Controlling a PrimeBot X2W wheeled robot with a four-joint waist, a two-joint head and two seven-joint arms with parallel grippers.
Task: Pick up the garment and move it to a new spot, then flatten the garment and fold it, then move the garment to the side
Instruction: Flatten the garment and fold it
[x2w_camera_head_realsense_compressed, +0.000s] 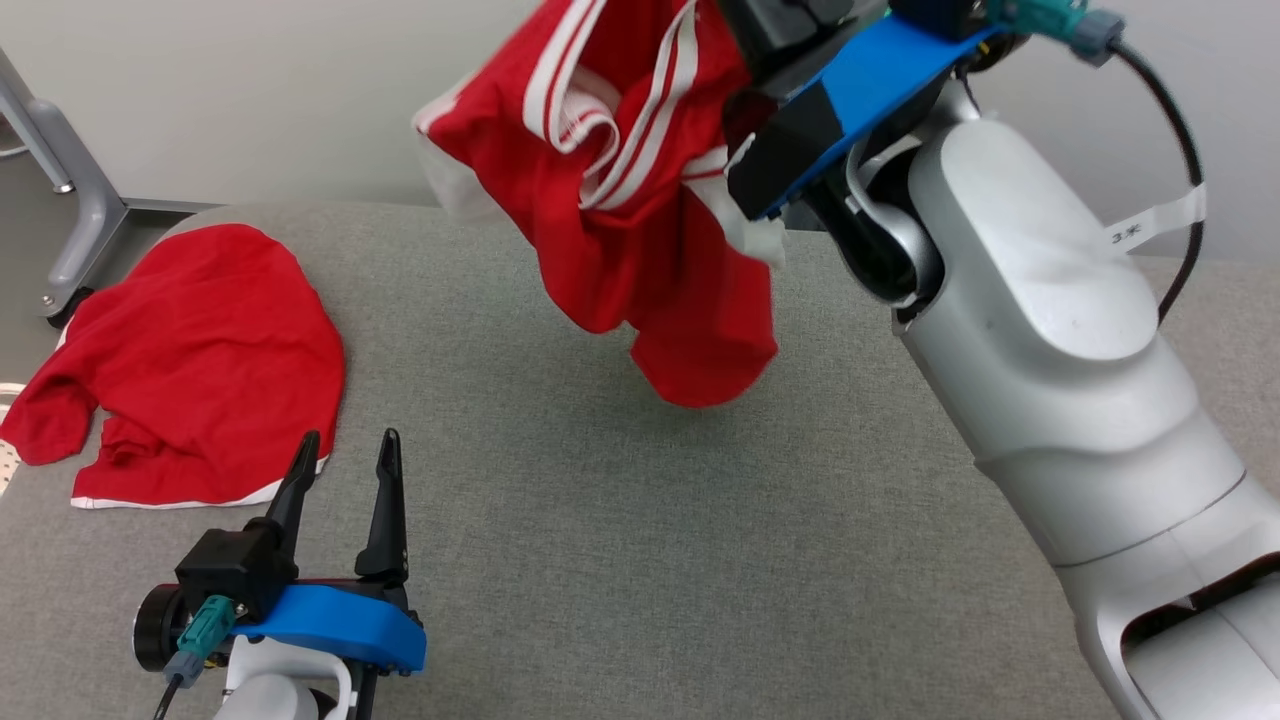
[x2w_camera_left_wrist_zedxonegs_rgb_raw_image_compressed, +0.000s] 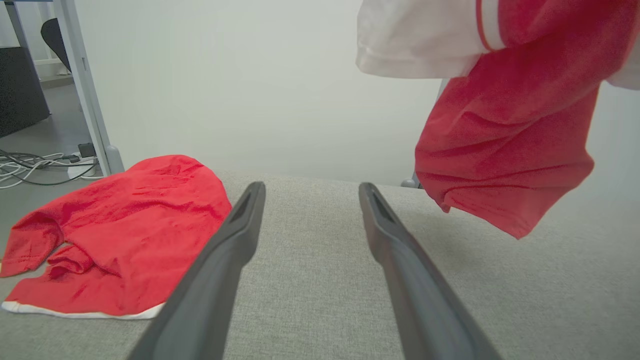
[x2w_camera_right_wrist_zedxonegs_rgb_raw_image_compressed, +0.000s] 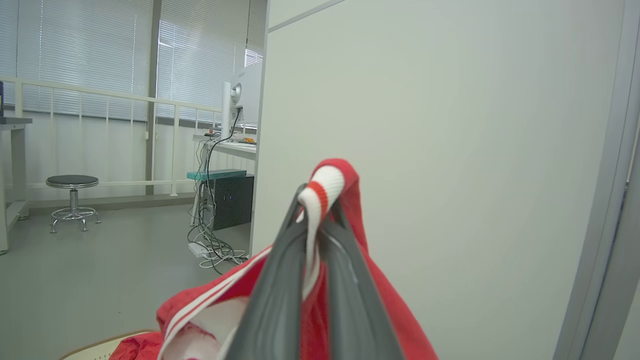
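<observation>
— Between the fingers of the right gripper (x2w_camera_right_wrist_zedxonegs_rgb_raw_image_compressed: 320, 205): one white-and-red striped edge of the garment (x2w_camera_head_realsense_compressed: 640, 250), jaws pinched tight on it. Quality of hold?

— Narrow, by my reading: a single fold of trim. Below the gripper: rest of garment, bunched, hanging free, lowest corner apparently clear of the table (x2w_camera_head_realsense_compressed: 600, 520). Advice: carry slowly, no jerks, or the trim may slip.

— Farther out, to that gripper's left?

— Item: left gripper (x2w_camera_head_realsense_compressed: 350, 440), fingers spread wide, holding nothing, low over the table. Beyond it: second red garment (x2w_camera_head_realsense_compressed: 200, 360), crumpled, lying at the table's edge.

— Set-down spot?

— Bare table between the hanging cloth and the left gripper, well apart from the second red garment. Lower until the bottom corner touches, then draw away so the cloth lays out rather than heaps. The left gripper is free to take an opposite edge for flattening.
</observation>
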